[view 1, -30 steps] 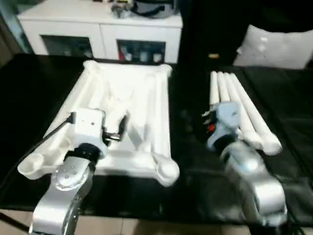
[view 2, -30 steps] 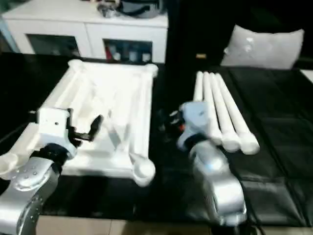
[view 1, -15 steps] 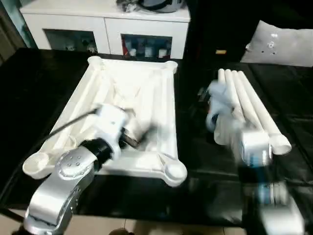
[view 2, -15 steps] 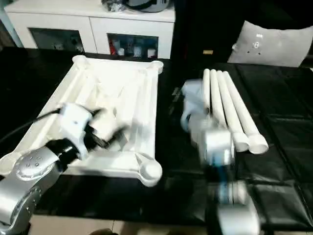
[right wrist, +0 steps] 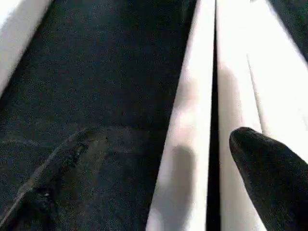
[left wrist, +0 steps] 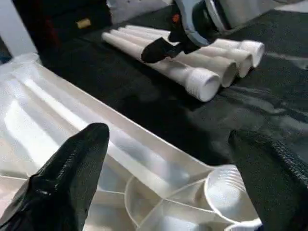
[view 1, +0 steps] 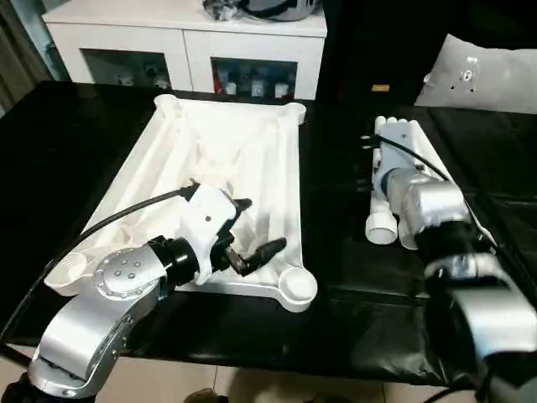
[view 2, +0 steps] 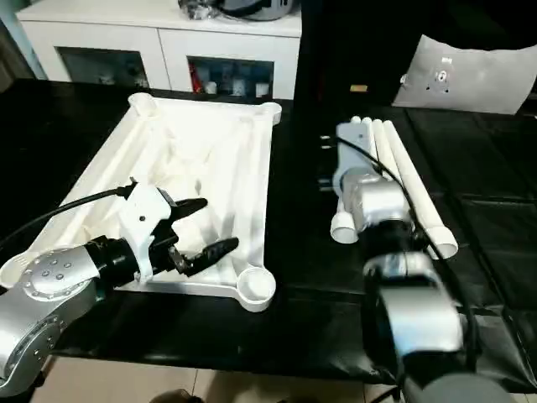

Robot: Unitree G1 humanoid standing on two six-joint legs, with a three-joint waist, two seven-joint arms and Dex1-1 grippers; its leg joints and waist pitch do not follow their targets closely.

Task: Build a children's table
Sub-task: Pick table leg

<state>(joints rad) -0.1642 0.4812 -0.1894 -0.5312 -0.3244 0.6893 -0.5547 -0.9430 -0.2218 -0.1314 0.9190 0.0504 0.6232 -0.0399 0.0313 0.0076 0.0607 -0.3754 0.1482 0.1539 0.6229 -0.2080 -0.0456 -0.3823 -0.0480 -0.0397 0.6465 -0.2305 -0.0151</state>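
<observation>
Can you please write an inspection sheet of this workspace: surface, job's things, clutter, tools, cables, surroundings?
Surface: black table, legs and top lying on it.
Job's things: white top lies underside up, corner sockets showing; four legs side by side to its right, none fitted.
Clutter: nothing seen.
Tools: left tool open over the top's near right corner; right tool open, fingers astride the leftmost leg.
Cables: black cable runs along the left arm; another on the right arm.
Surroundings: white cabinet behind; grey cushion at far right.
</observation>
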